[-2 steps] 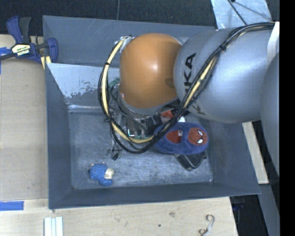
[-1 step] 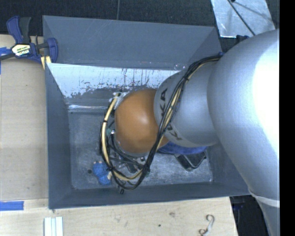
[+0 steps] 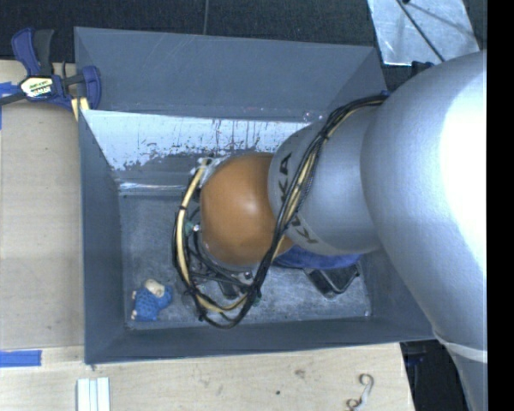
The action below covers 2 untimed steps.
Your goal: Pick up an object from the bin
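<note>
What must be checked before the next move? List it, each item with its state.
1. Hand down inside the bin, near the floor's front: ok.
2. Something gripped in the hand: cannot tell; the orange cover hides it.
3. A thing within reach: ok; a blue-and-beige thing lies on the floor left of the hand, apart from it.
4. Cables clear of that thing: ok; the loop hangs to its right.
5. Arm clear of the dark thing at the floor's right: cannot tell; the arm overlaps it.
</note>
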Each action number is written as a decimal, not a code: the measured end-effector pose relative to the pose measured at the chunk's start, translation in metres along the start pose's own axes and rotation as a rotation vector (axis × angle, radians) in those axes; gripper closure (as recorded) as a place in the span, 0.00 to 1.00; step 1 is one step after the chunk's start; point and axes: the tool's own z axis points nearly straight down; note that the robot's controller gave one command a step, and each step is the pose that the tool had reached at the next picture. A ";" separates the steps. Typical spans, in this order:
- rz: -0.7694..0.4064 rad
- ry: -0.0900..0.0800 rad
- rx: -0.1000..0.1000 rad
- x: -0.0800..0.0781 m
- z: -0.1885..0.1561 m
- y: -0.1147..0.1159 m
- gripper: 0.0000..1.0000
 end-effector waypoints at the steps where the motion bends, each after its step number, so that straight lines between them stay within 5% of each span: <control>1: 0.000 0.001 0.000 0.000 0.000 0.000 0.00; 2: 0.120 -0.004 -0.003 -0.015 0.000 0.062 0.00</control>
